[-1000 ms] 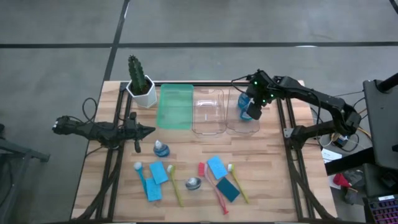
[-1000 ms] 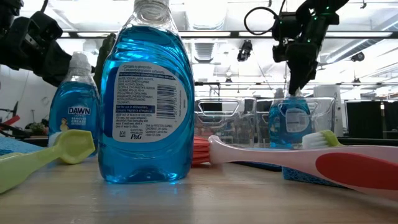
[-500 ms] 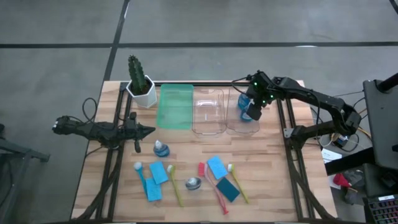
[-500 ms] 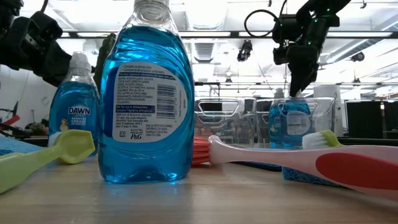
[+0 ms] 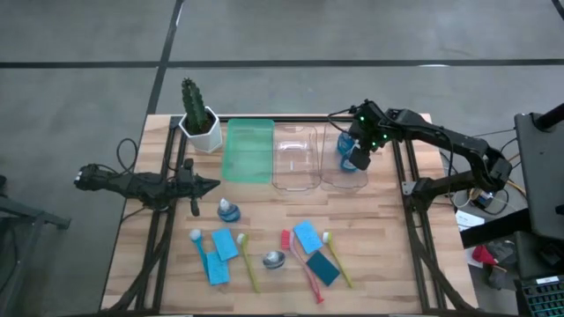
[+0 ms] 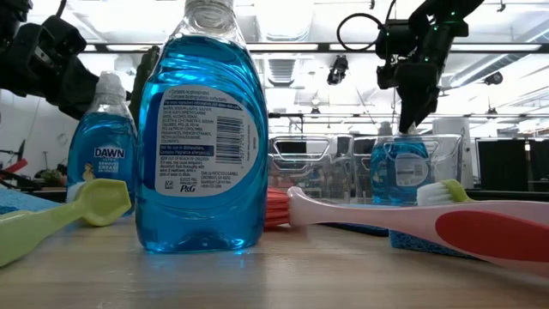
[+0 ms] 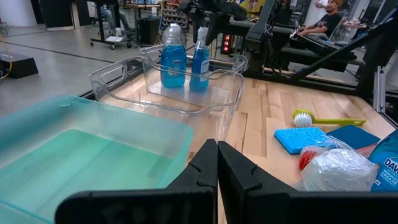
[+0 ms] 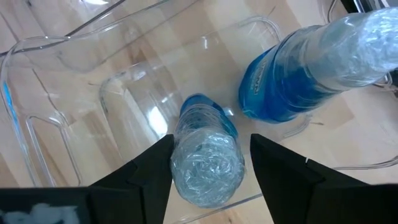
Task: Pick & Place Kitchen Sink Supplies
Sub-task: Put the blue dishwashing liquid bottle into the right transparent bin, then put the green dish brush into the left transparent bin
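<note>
Two blue-liquid bottles stand upright in the right clear bin (image 5: 345,176). One bottle (image 8: 208,165) is right under my right gripper (image 8: 211,140), which points down, open, with a finger on either side of its pale cap. The second bottle (image 8: 305,68) stands beside it. On the table's near half lie two more bottles (image 5: 228,210) (image 5: 274,259), several blue sponges (image 5: 225,245), a darker teal sponge (image 5: 323,269) and brushes in blue (image 5: 201,248), yellow-green (image 5: 248,262) and pink (image 5: 305,269). My left gripper (image 5: 211,185) waits shut near the left edge.
A green bin (image 5: 248,150) and a second clear bin (image 5: 295,157) sit in a row left of the right bin at the far side. A cactus in a white pot (image 5: 199,119) stands at the far left corner. Bare wood lies between the bins and the supplies.
My right gripper has opened over the bin, its fingers spreading off the bottle's cap, while the hand stayed in place. The bottle stands where it was in the right clear bin.
</note>
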